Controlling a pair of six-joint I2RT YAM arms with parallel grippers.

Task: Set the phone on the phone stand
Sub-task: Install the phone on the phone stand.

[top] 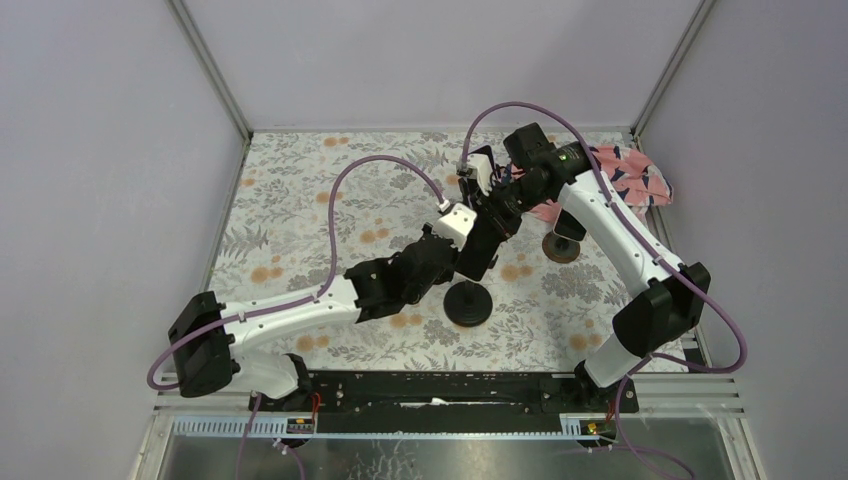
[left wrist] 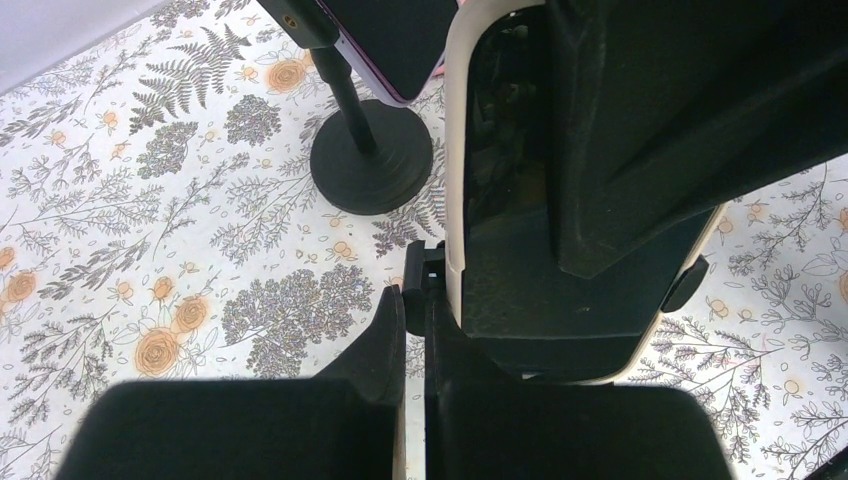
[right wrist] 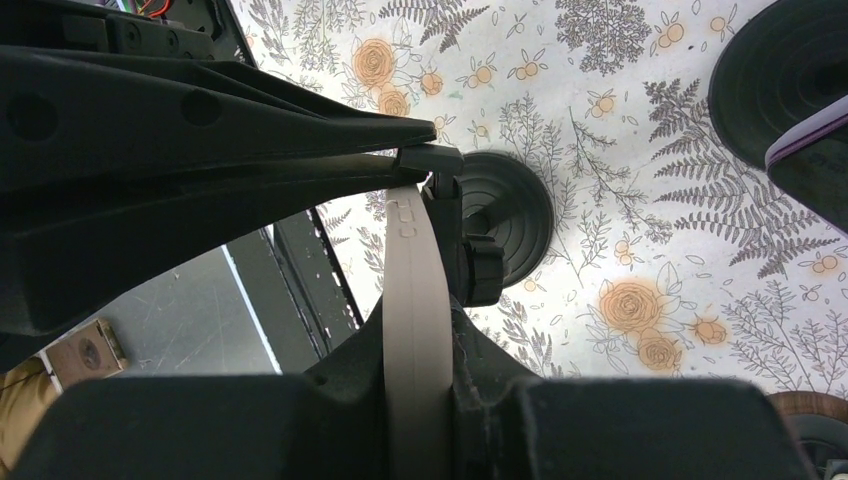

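Note:
The phone (right wrist: pixel 415 300), dark with a beige rim, stands edge-on between the fingers of my right gripper (right wrist: pixel 418 345), which is shut on it. In the top view the phone (top: pixel 478 255) hangs tilted just above the phone stand's round black base (top: pixel 468 303). The stand (right wrist: pixel 505 225) lies right behind the phone's far end. My left gripper (left wrist: pixel 418 295) is shut, with a small black bracket of the stand's head (left wrist: pixel 430 268) pinched at its tips against the phone's long side edge (left wrist: pixel 455 180). The stand's base (left wrist: pixel 372 160) shows beyond.
A second stand with a brown base (top: pixel 562 245) stands to the right of the grippers. A pink patterned cloth (top: pixel 630 180) lies at the back right. A dark, purple-rimmed slab (left wrist: pixel 395 40) sits at the pole's top. A black rail (top: pixel 450 390) runs along the near edge.

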